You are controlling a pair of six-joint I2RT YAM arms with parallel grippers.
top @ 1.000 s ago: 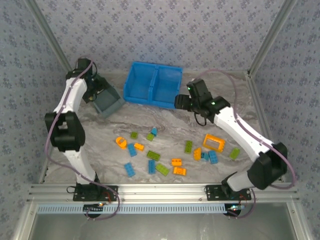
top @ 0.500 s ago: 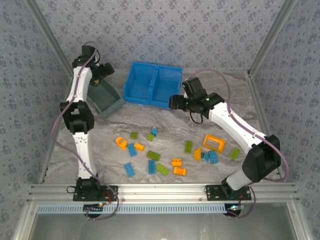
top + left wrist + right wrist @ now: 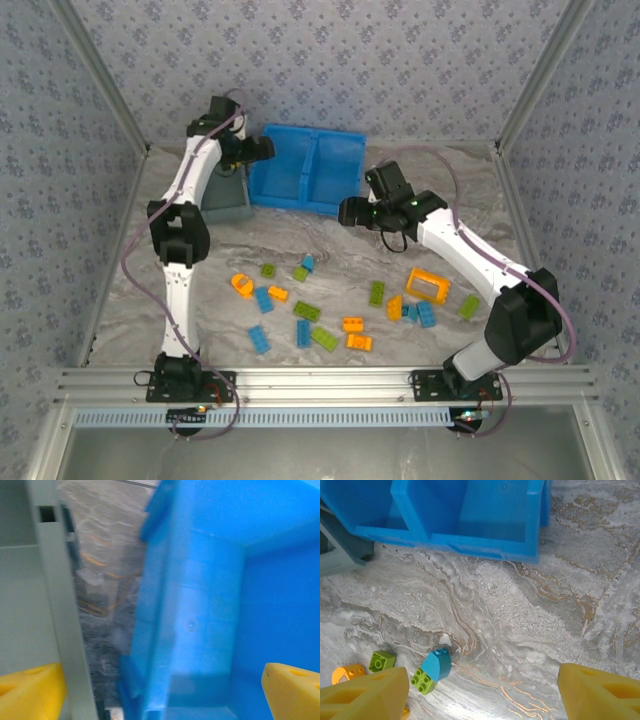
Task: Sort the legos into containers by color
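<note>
Left tool (image 3: 262,148), wide open and empty, hangs far left between the grey-blue bin (image 3: 226,197) and the blue divided bin (image 3: 335,160); right tool (image 3: 346,210), also open and empty, hovers by the blue divided bin's near-right corner; legos (image 3: 353,324) lie scattered across the near surface (image 3: 470,190)

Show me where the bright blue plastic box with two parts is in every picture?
Top external: the bright blue two-compartment plastic bin sits at the top middle.
Left wrist: the bin covers the right half, very close up.
Right wrist: the bin lies across the top left.
Shared landmark: the grey marbled table beside it.
</note>
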